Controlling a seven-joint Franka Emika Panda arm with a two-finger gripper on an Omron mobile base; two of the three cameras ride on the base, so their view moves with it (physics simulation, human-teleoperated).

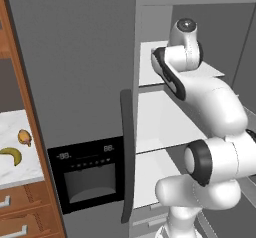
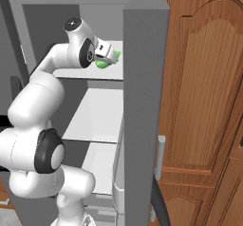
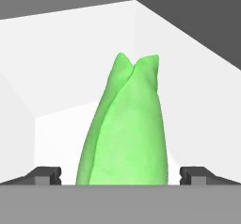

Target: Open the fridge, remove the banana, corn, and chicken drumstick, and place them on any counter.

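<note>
**Open jaws around the corn on the top fridge shelf**

The gripper [image 3: 120, 175] is spread wide, one dark fingertip [image 3: 46, 174] on each side of the corn [image 3: 126, 129]. In the hand view the corn lies between the tips, running away from the hand, its notched pointed end farthest off. A gap of white shelf shows between each tip and the green husk, so nothing is grasped; the jaws stand released around it.

From the right base view, the gripper [image 2: 108, 55] is on the upper shelf [image 2: 85, 73] inside the fridge [image 2: 142, 101], and the corn [image 2: 101, 63] shows as a green patch just below and ahead of the hand. Beyond the corn the shelf runs back to the fridge's grey rear wall. The right door stands open, edge-on, to the gripper's right. Two more white shelves sit below the hand, behind the arm's lower links.

In the left base view the arm reaches up into the open compartment, the wrist at the level of the top shelf. The left door, with its dark handle [image 1: 127, 157] and black dispenser panel [image 1: 89, 177], is closed, down and left of the hand.

Farthest left, well apart from the gripper, the counter [image 1: 20, 174] holds the banana [image 1: 12, 155] and, just beyond it, the drumstick [image 1: 25, 137], near each other but apart. Wooden drawers sit under the counter.
</note>
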